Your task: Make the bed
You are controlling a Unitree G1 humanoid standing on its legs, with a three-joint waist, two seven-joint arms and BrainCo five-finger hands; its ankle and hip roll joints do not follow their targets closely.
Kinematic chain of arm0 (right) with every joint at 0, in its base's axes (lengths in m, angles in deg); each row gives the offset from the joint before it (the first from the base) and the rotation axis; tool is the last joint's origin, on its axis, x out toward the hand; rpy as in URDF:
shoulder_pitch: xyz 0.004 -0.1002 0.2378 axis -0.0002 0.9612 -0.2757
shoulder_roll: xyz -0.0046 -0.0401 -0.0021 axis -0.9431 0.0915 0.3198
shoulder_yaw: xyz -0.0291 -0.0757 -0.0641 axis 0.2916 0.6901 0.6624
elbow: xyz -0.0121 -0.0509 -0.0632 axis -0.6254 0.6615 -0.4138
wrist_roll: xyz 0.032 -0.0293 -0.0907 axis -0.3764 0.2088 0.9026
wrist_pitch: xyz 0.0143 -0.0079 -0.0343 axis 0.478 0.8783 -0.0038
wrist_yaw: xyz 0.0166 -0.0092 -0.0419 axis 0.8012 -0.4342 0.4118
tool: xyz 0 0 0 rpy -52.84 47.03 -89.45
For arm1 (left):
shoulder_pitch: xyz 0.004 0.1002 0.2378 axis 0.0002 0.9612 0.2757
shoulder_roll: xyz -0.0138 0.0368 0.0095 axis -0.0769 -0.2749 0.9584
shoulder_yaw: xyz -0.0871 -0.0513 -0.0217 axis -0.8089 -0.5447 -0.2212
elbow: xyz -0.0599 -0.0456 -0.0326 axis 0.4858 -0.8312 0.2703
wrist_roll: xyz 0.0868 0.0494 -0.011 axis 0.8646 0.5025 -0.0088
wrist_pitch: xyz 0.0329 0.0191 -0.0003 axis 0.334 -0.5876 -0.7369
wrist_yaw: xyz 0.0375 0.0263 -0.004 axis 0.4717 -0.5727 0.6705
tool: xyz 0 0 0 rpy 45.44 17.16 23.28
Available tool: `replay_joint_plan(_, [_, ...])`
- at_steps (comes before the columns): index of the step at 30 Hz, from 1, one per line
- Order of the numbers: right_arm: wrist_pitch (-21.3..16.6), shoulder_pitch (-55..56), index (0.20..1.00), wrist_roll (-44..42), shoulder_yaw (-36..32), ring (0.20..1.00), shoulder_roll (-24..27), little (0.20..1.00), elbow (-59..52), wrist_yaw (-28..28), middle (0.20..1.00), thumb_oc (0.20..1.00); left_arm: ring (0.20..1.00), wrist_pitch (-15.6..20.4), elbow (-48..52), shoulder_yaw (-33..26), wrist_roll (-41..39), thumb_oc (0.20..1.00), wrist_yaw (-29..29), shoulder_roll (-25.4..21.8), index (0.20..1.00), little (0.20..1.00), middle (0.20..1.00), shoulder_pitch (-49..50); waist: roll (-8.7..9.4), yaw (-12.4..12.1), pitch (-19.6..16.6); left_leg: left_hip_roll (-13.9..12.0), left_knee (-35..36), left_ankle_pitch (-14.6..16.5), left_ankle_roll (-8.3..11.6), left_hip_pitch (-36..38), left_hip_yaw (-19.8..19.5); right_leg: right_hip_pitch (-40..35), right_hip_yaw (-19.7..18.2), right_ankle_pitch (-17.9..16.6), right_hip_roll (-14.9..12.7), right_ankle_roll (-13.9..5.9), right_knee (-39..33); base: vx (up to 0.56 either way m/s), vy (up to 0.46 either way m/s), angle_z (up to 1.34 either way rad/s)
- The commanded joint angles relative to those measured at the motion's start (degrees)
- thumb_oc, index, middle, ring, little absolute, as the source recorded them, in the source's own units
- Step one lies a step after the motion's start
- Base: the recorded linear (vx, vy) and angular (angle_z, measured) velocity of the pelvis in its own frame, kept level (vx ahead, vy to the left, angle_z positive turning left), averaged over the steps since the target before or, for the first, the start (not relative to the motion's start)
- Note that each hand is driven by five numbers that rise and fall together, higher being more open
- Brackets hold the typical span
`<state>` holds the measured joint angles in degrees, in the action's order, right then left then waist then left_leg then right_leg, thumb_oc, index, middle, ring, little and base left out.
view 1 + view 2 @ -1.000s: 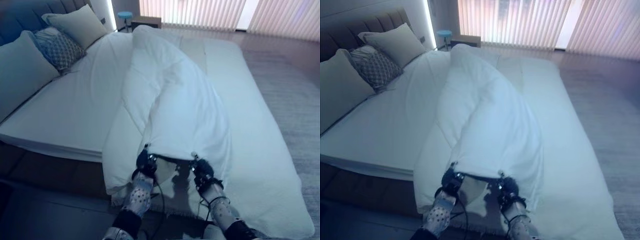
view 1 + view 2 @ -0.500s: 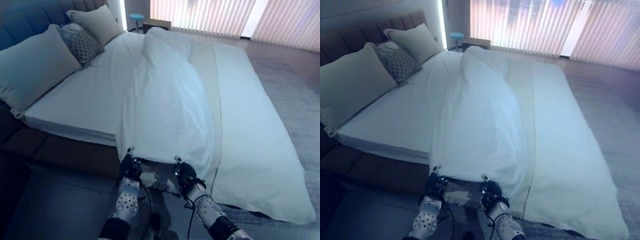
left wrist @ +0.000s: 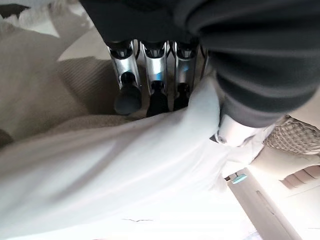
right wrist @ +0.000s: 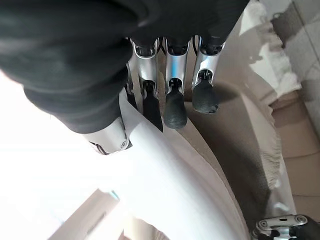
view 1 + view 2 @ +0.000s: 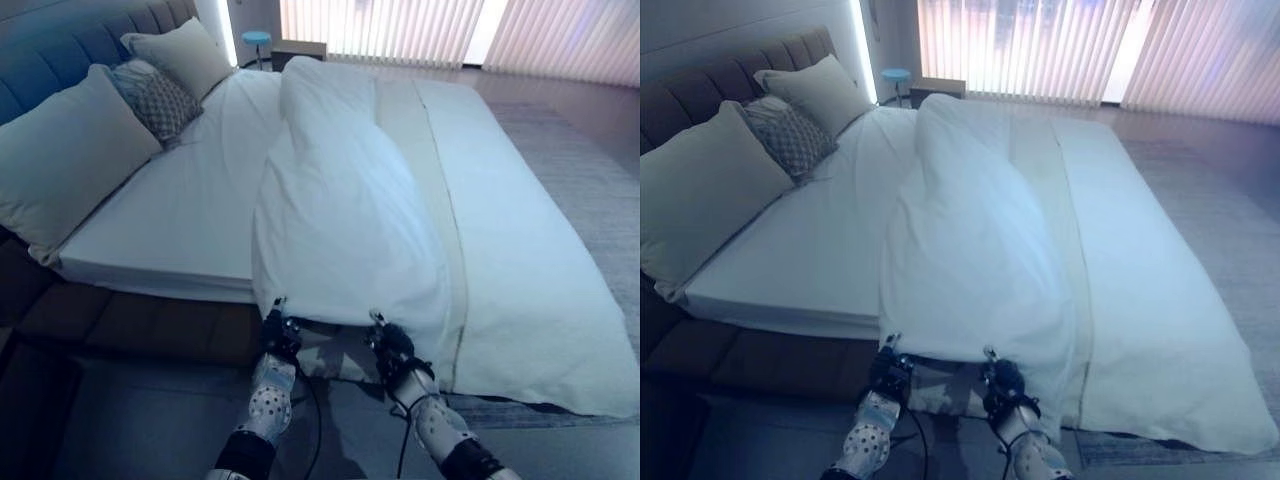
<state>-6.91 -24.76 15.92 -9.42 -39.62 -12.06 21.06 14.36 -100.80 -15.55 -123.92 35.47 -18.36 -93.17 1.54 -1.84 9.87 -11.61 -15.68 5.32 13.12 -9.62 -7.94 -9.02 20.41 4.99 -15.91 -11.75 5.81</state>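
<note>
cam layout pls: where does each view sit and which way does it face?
Left eye, right eye: head stereo pair, looking down the bed; both hands grip the duvet.
Left wrist: along the left hand, pinching duvet.
Right wrist: along the right hand, pinching duvet.
Shared: the duvet edge.

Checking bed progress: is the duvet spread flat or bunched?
Bunched: the duvet lies in a long heaped ridge down the bed, its near edge pinched by both hands.

The bunched duvet hides only part of the mattress.
</note>
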Motion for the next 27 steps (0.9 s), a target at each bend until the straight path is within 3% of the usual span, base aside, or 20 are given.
replay_joint_plan(1, [-2.1, -1.8, 0.2, 0.3, -7.8, 0.2, 3.3, 0.2, -0.4, -1.3, 0.2, 0.2, 0.2, 6.5, 6.3, -6.8, 4.4, 0.2, 0.1, -7.9, 0.2, 0.2, 0.2, 0.8, 0.16, -3.6, -2.6, 3.4, 7.4, -2.8, -6.06, 5.7, -0.3, 5.3, -4.5, -8.0, -0.8, 1.73, -5.3, 0.06, 0.635, 0.54])
replay_joint_plan(3, [-1.4, -1.2, 0.2, 1.1, -7.7, 0.2, 3.2, 0.2, -0.8, -1.1, 0.2, 0.2, 0.2, 6.2, 6.5, -6.4, 5.4, 0.2, -0.1, -8.5, 0.2, 0.2, 0.2, 0.7, 0.84, -3.5, -2.4, 5.3, 6.5, -1.5, -6.69, 5.3, 0.3, 6.0, -4.9, -9.5, -2.5, 1.58, -4.8, -0.01, 0.382, 0.66])
replay_joint_plan(5, [-1.0, -1.1, 0.2, 3.0, -7.7, 0.2, 2.7, 0.2, -0.9, -0.6, 0.2, 0.2, 0.2, 6.3, 6.0, -6.4, 6.9, 0.2, 0.3, -9.5, 0.2, 0.2, 0.2, -0.2, 2.26, -3.8, -2.0, 8.4, 6.2, 0.0, -8.21, 4.5, 2.4, 8.6, -5.3, -17.0, -6.3, 0.63, -4.7, -0.07, 0.558, 0.31])
replay_joint_plan(6, [-0.9, -1.4, 0.2, 3.1, -7.4, 0.2, 2.7, 0.2, -0.6, -0.8, 0.2, 0.2, 0.2, 6.1, 5.8, -6.5, 7.4, 0.2, 0.4, -10.0, 0.2, 0.2, 0.2, -0.4, 2.13, -4.0, -1.7, 9.0, 6.2, 0.2, -8.85, 3.9, 3.4, 10.1, -4.4, -17.7, -6.9, 1.06, -3.8, -0.16, 0.717, 0.16])
replay_joint_plan(7, [-1.4, -2.1, 0.2, 2.9, -7.0, 0.2, 1.7, 0.2, 0.2, -0.8, 0.2, 0.2, 0.2, 6.3, 5.2, -7.1, 7.9, 0.2, 1.2, -10.5, 0.2, 0.2, 0.2, -0.5, 1.06, -5.1, -1.1, 9.2, 8.1, -0.7, -9.27, 4.2, 5.8, 10.8, 0.0, -16.1, -6.2, 1.72, -2.6, -0.13, 0.506, 0.05])
replay_joint_plan(8, [-1.4, -2.1, 0.2, 2.9, -7.0, 0.2, 1.7, 0.2, 0.2, -0.8, 0.2, 0.2, 0.2, 6.3, 5.2, -7.1, 7.9, 0.2, 1.2, -10.4, 0.2, 0.2, 0.2, -0.5, 1.04, -5.1, -1.1, 9.2, 8.2, -0.7, -9.25, 4.2, 5.8, 10.8, -0.1, -16.0, -6.1, 1.74, -2.6, -0.08, 0.546, -0.38])
replay_joint_plan(10, [-1.6, -2.4, 0.2, 2.8, -6.4, 0.2, 1.4, 0.2, 0.6, 0.1, 0.2, 0.2, 0.2, 6.3, 5.3, -7.6, 9.2, 0.2, 1.1, -10.8, 0.2, 0.2, 0.2, 0.0, 0.34, -4.4, -1.5, 10.8, 11.7, -2.8, -10.44, 4.9, 6.0, 12.3, -3.1, -11.3, -1.3, 3.52, 1.6, -0.01, 0.461, -0.37])
replay_joint_plan(11, [-1.9, -2.0, 0.2, 2.9, -5.6, 0.2, 1.3, 0.2, -0.6, 0.8, 0.2, 0.2, 0.2, 6.7, 5.6, -7.9, 9.7, 0.2, 1.3, -10.6, 0.2, 0.2, 0.2, 0.0, 0.43, -4.5, -1.4, 12.1, 13.7, -4.3, -11.05, 5.4, 6.1, 12.4, -3.6, -6.3, 4.4, 4.93, 3.9, -0.01, 0.392, 0.1])
replay_joint_plan(12, [-1.9, -2.0, 0.2, 2.9, -5.6, 0.2, 1.3, 0.2, -0.6, 0.8, 0.2, 0.2, 0.2, 6.7, 5.6, -7.9, 9.7, 0.2, 1.3, -10.6, 0.2, 0.2, 0.2, 0.1, 0.43, -4.5, -1.4, 12.1, 13.7, -4.3, -11.05, 5.3, 6.1, 12.4, -3.6, -6.3, 4.4, 4.93, 3.9, -0.01, 0.377, 0.23])
replay_joint_plan(13, [-2.6, -1.3, 0.2, 2.6, -4.4, 0.2, 1.0, 0.2, -2.2, 1.1, 0.2, 0.2, 0.2, 6.9, 5.4, -8.5, 11.3, 0.2, 2.8, -10.3, 0.2, 0.2, 0.2, 0.7, 1.2, -5.0, -1.4, 13.2, 15.7, -5.1, -11.17, 6.3, 6.7, 11.3, -1.9, -3.3, 8.2, 6.14, 4.3, 0.0, 0.199, 0.09])
replay_joint_plan(14, [-3.1, -0.8, 0.2, 2.3, -4.1, 0.2, 0.9, 0.2, -3.1, 1.4, 0.2, 0.2, 0.2, 6.8, 5.3, -9.0, 12.9, 0.2, 3.9, -10.4, 0.2, 0.2, 0.2, 1.0, 1.72, -4.9, -1.5, 14.0, 16.5, -5.8, -11.09, 6.6, 6.3, 11.2, -3.0, -2.1, 10.5, 6.39, 4.1, 0.0, 0.2, 0.04])
replay_joint_plan(15, [-3.1, -0.8, 0.2, 2.3, -4.1, 0.2, 0.9, 0.2, -3.2, 1.4, 0.2, 0.2, 0.2, 6.8, 5.3, -9.0, 12.9, 0.2, 3.9, -10.4, 0.2, 0.2, 0.2, 1.0, 1.71, -4.8, -1.6, 14.1, 16.6, -5.9, -11.1, 6.5, 6.3, 11.3, -3.0, -2.2, 10.5, 6.4, 4.0, -0.01, 0.17, -0.03])
replay_joint_plan(16, [-4.7, 1.1, 0.2, 0.9, -3.6, 0.2, 0.8, 0.2, -5.8, 1.9, 0.2, 0.2, 0.2, 6.8, 4.0, -9.1, 15.0, 0.2, 5.5, -10.1, 0.2, 0.2, 0.2, 1.4, 2.91, -3.4, -1.3, 16.0, 17.6, -7.3, -11.04, 7.1, 5.5, 12.4, -10.6, -1.1, 16.7, 7.76, 2.7, -0.02, 0.158, 0.02])
replay_joint_plan(18, [-5.1, 3.0, 0.2, 0.7, -3.5, 0.2, 1.2, 0.2, -6.9, 1.7, 0.2, 0.2, 0.2, 6.4, 3.4, -8.9, 15.1, 0.2, 5.8, -9.4, 0.2, 0.2, 0.2, 1.8, 3.25, -2.8, -1.4, 16.9, 18.3, -7.9, -11.02, 7.1, 5.2, 11.6, -11.8, -1.5, 17.8, 8.42, 0.7, -0.02, 0.131, 0.46])
replay_joint_plan(20, [-5.7, 6.1, 0.2, -0.3, -4.4, 0.2, 1.4, 0.2, -6.5, 0.7, 0.2, 0.2, 0.2, 5.6, 0.1, -7.4, 14.7, 0.2, 5.7, -7.6, 0.2, 0.2, 0.2, 2.8, 2.26, -0.5, -1.5, 17.4, 19.9, -9.0, -11.29, 7.7, 3.7, 11.2, -14.1, -2.5, 18.6, 9.09, -1.0, -0.01, 0.073, 0.74])
replay_joint_plan(22, [-5.1, 8.4, 0.2, 0.0, -4.2, 0.2, 0.4, 0.2, -5.2, 0.7, 0.2, 0.2, 0.2, 4.6, -0.9, -6.9, 14.4, 0.2, 5.3, -6.9, 0.2, 0.2, 0.2, 4.5, 2.03, -0.4, -2.1, 17.6, 20.7, -9.1, -11.68, 7.7, 4.4, 10.2, -12.2, -3.5, 17.9, 8.46, -3.3, -0.02, 0.016, 0.24])
replay_joint_plan(27, [-2.3, 10.9, 0.2, 1.2, -3.3, 0.2, -0.6, 0.2, 2.5, 0.7, 0.2, 0.2, 0.2, 3.0, -5.5, -5.5, 12.0, 0.2, 3.8, -5.5, 0.2, 0.2, 0.2, 8.0, 1.27, 0.2, -2.3, 17.9, 20.7, -9.4, -11.58, 6.5, 4.5, 10.0, -12.0, -4.4, 18.1, 8.26, -6.6, -0.04, -0.008, 0.11])
